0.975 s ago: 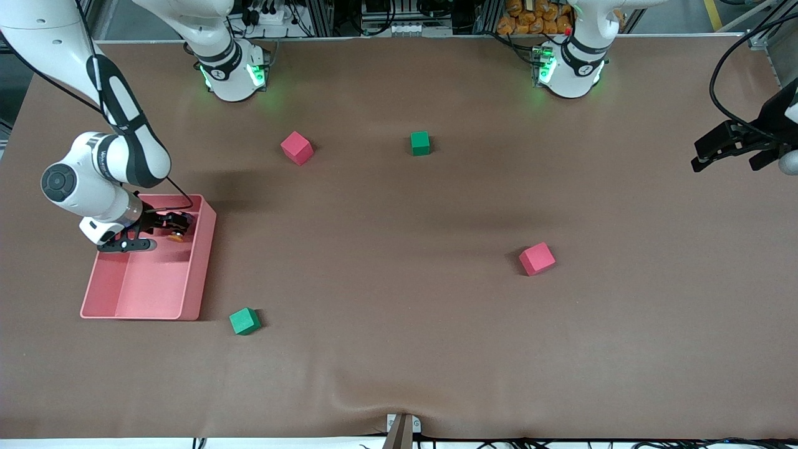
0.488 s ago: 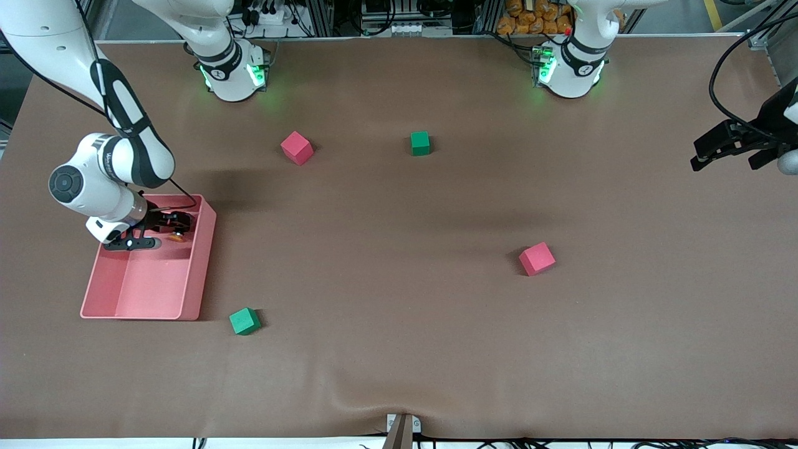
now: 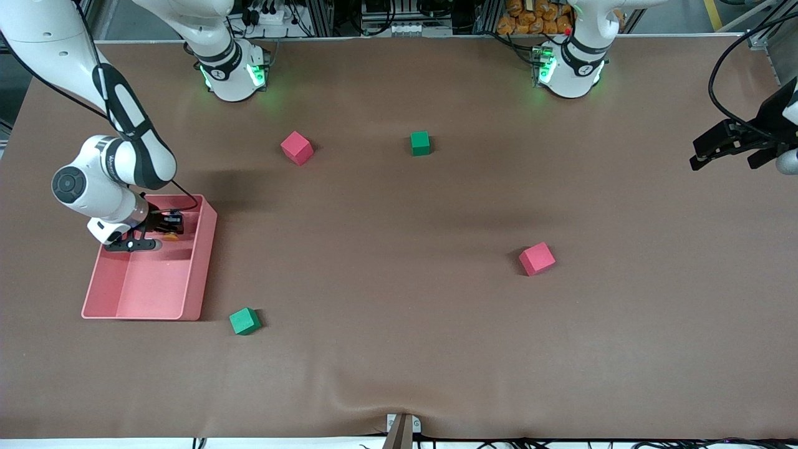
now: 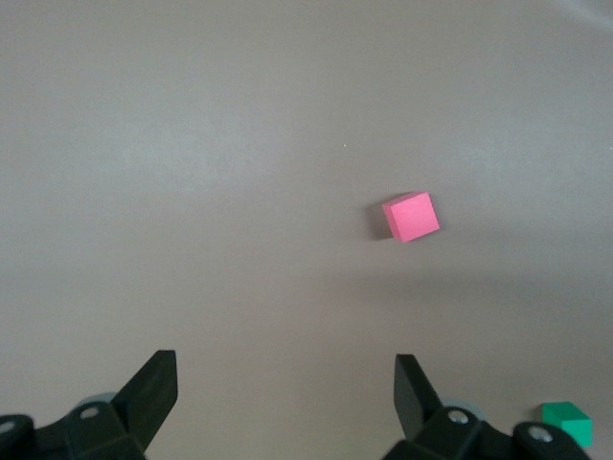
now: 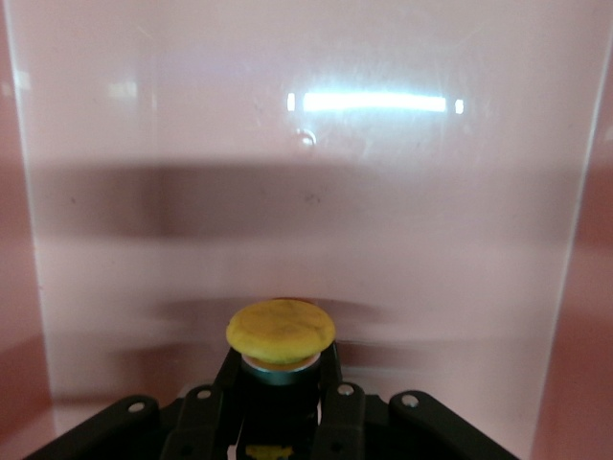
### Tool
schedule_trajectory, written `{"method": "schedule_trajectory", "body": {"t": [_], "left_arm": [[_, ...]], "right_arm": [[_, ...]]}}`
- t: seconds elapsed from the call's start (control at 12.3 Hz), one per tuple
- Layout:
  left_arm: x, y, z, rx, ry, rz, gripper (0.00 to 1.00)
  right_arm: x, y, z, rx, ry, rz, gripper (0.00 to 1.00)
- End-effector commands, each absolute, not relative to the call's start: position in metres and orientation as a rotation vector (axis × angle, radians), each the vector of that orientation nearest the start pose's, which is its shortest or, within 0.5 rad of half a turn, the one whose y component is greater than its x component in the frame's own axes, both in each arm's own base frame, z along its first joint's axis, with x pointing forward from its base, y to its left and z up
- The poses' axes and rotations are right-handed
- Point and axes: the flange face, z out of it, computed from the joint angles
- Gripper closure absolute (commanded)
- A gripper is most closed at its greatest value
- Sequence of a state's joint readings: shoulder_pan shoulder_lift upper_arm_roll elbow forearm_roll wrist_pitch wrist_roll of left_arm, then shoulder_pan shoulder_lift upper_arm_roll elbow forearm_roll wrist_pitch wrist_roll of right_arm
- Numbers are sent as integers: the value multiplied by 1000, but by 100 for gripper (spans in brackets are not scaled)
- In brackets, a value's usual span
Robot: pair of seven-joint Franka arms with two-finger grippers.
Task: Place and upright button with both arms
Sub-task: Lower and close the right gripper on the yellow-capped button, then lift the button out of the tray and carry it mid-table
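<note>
The desk [image 3: 399, 349] is covered with a matte brown mat, slightly wrinkled at the frame's lower centre. A glossy pink plastic bin [image 3: 194, 274] with straight walls sits at the lower left of the front view. The right arm bends steeply down into the bin, and the right gripper [image 3: 169, 226] has its fingers [image 5: 337, 402] clamped on the button [image 5: 281, 337], which is inside the bin at its upper end. The button shows a round, domed, orange-yellow cap on a short dark body. The left arm waits at the frame's right edge; the left gripper [image 3: 726, 147] hangs over bare mat with its fingers [image 4: 151, 388] spread apart. Four foam cubes lie scattered: two red [image 3: 537, 259] [image 3: 297, 148], two green [image 3: 245, 321] [image 3: 420, 143].
</note>
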State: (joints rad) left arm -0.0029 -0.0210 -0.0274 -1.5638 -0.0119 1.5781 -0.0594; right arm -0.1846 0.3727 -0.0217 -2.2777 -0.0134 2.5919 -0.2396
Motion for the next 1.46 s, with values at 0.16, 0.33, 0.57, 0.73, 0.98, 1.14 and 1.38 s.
{"method": "schedule_trajectory", "body": {"t": [0.16,0.33,0.57,0.73,0.98,1.14,1.38], "left_arm": [[548,-16,644,-3159,-23,-40,0],[548,-16,644,-3159,-21,-40,0],[548,-17,644,-3159,-19,-40,0],[549,-15,644,-3159,-23,-38,0],[549,-16,643,-3159,-21,-35,0],[549,-15,641,-3159,-21,-28,0],[550,-16,639,-3159,-19,-23,0]], "right_arm": [[550,-74,302,-3118,-197,189,94],[577,-23,341,-3114,-333,181,93],[606,81,365,-3110,-516,61,92],[621,151,357,-3118,-488,32,91],[634,252,345,-3123,-418,-28,88],[629,327,319,-3140,-345,-42,88],[607,434,279,-3082,-170,-209,88]]}}
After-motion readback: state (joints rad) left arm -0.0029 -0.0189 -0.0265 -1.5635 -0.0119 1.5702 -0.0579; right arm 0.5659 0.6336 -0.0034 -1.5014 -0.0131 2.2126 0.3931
